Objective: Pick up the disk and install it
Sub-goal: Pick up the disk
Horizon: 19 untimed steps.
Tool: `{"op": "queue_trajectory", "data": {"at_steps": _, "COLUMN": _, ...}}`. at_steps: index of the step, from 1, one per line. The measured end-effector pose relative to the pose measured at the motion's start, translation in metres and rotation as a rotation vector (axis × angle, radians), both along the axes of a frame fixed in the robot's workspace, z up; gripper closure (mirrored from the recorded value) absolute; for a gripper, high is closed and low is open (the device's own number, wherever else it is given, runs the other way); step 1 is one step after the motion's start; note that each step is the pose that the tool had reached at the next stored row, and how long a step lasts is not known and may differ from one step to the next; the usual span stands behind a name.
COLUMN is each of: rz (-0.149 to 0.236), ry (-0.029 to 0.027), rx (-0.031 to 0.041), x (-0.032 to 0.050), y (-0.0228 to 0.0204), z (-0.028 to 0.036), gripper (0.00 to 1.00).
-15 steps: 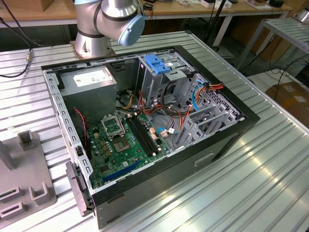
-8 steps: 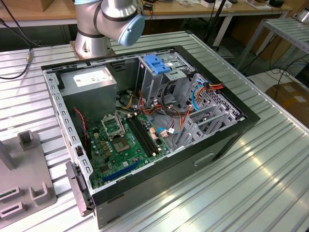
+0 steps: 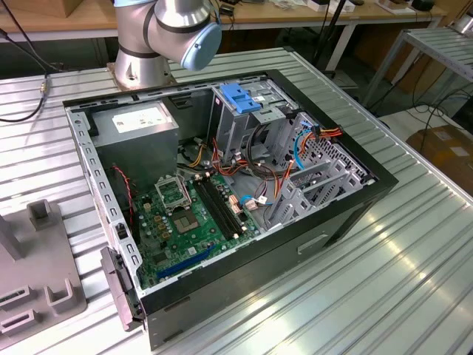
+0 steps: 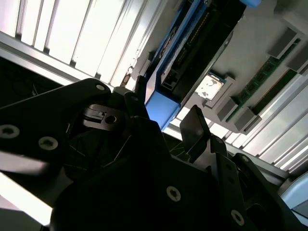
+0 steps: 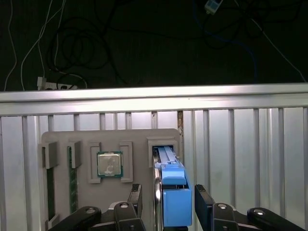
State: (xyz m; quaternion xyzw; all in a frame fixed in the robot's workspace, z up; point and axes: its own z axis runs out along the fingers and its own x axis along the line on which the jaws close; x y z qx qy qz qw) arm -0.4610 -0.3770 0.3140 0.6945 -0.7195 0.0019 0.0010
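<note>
The disk (image 5: 175, 204) stands on edge in a slot of a grey fixture (image 5: 139, 137), its blue plastic carrier facing the camera. In the second wrist view the disk (image 4: 160, 109) runs away from the camera, with a dark connector edge inside the blue frame. My gripper (image 5: 168, 198) is open and straddles the disk's near end, one black finger (image 5: 136, 195) on each side. A small gap shows between each finger and the carrier. The same straddle appears in the second wrist view, where my gripper (image 4: 167, 100) has the blue end between its fingertips.
The fixture also holds a processor chip (image 5: 109, 164) and memory sticks (image 5: 72, 185). In the exterior view, an open computer case (image 3: 244, 185) lies on the ribbed metal table, with a drive cage under a blue latch (image 3: 240, 100) and a grey power supply (image 3: 137, 126). The arm's base (image 3: 170, 29) stands behind the case.
</note>
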Motion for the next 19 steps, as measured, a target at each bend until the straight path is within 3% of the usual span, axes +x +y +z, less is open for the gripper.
{"op": "queue_trajectory", "data": {"at_steps": 13, "rz": -0.008, "ry": 0.0052, "rx": 0.0004, "x": -0.0004, "y": 0.0011, "z": -0.004, "gripper": 0.46}}
{"op": "queue_trajectory", "data": {"at_steps": 16, "rz": -0.009, "ry": 0.0052, "rx": 0.0009, "x": -0.0005, "y": 0.0011, "z": -0.0041, "gripper": 0.6}}
{"op": "queue_trajectory", "data": {"at_steps": 19, "rz": -0.01, "ry": 0.0052, "rx": 0.0011, "x": -0.0005, "y": 0.0011, "z": -0.0044, "gripper": 0.6}}
